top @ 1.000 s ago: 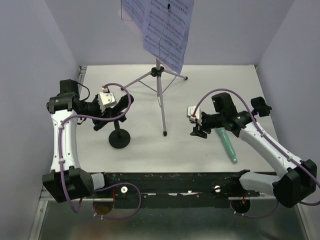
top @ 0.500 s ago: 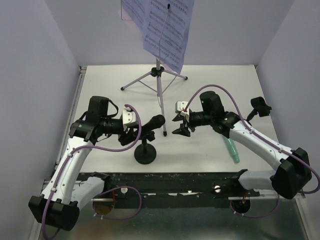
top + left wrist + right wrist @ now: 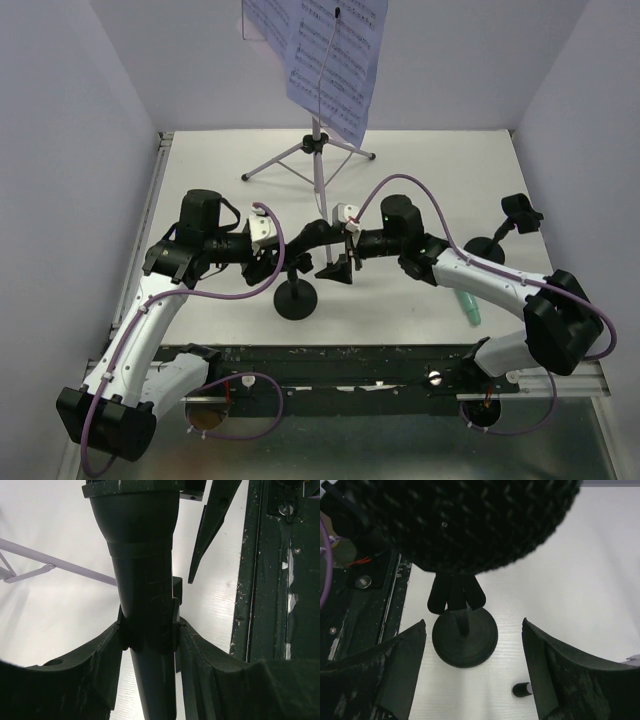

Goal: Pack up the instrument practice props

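Left gripper (image 3: 150, 635): clamped on the handle of the black mic (image 3: 145, 570), one finger on each side.
Right gripper (image 3: 473, 622): fingers spread, gripping nothing. The mic's head sits close in front of its camera.
Black mic: smooth matte tapered handle and a round, coarse mesh head. It is just in front of the tripod (image 3: 318, 190). No label is legible.
Holder (image 3: 465, 640): black, with a flat round disc base, a short stem and a pronged clip. It stands just in front of the tripod, under the mic. Can't tell if the clip grips the mic.
Second holder (image 3: 490, 248): same build, well right of the tripod.
Teal mic (image 3: 468, 308): lying flat, front-right of the tripod, partly under the right arm.
Tripod: thin silver pole with three splayed legs, at the back of the table (image 3: 420, 170).
Pages (image 3: 325, 60): white, with printed staves of notes and no readable words. They sit on top of the tripod.
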